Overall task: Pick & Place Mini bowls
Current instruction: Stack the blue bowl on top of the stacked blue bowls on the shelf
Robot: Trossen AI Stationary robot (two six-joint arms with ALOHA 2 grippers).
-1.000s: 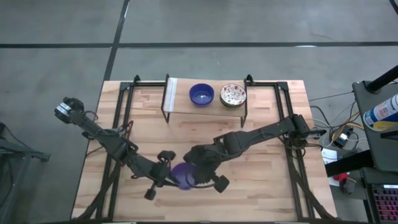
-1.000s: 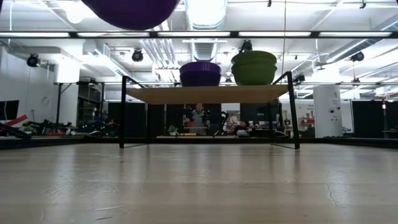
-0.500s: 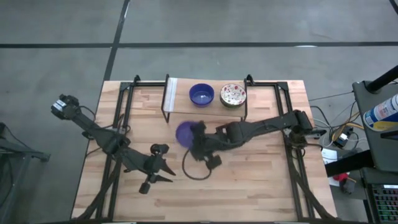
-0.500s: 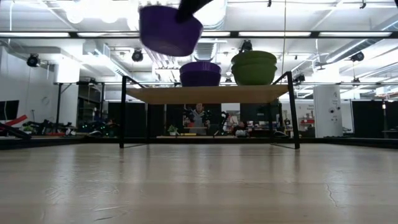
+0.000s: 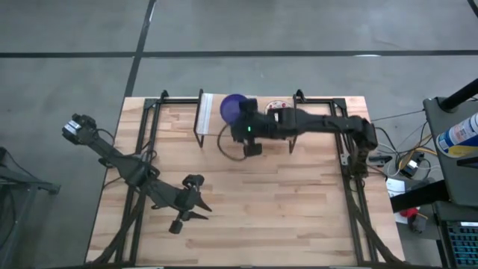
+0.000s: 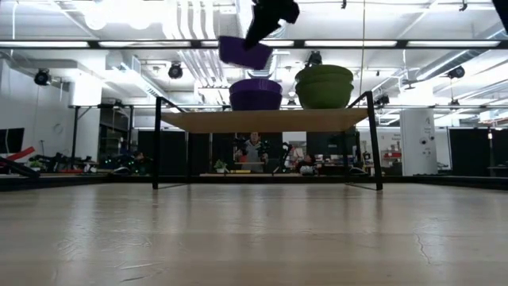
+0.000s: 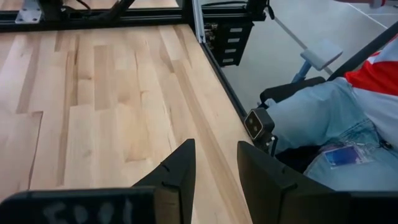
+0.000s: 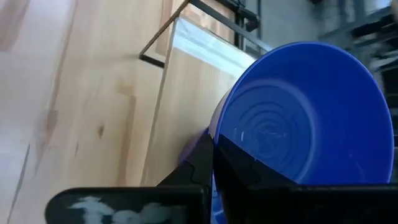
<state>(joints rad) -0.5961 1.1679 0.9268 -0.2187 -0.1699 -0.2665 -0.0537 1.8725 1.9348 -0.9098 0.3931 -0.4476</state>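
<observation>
My right gripper is shut on a deep blue mini bowl, held above the small wooden shelf at the table's far side. In the low view the held bowl hangs over a second blue bowl that stands on the shelf. In the high view the held bowl hides that one. A white speckled bowl stands on the shelf to its right, partly behind the arm. My left gripper is open and empty over the table's near left part. My right gripper pinches the held bowl's rim, one finger inside the bowl and one outside. The fingers come from the table's right, slanting down from above. The bowl is lifted clear, opening up and slightly tilted, above the shelf.
Black frame rails run along the table's left and right sides. A cable loop hangs below the right arm. A seated person's leg shows beyond the table's edge in the left wrist view. Bare wood spans the table's middle and near right.
My right gripper has carried the blue bowl from the table's near middle toward the far edge and upward, to above the shelf. The bowl has stayed in its hold. My left gripper has drawn back a little toward the table's left.
</observation>
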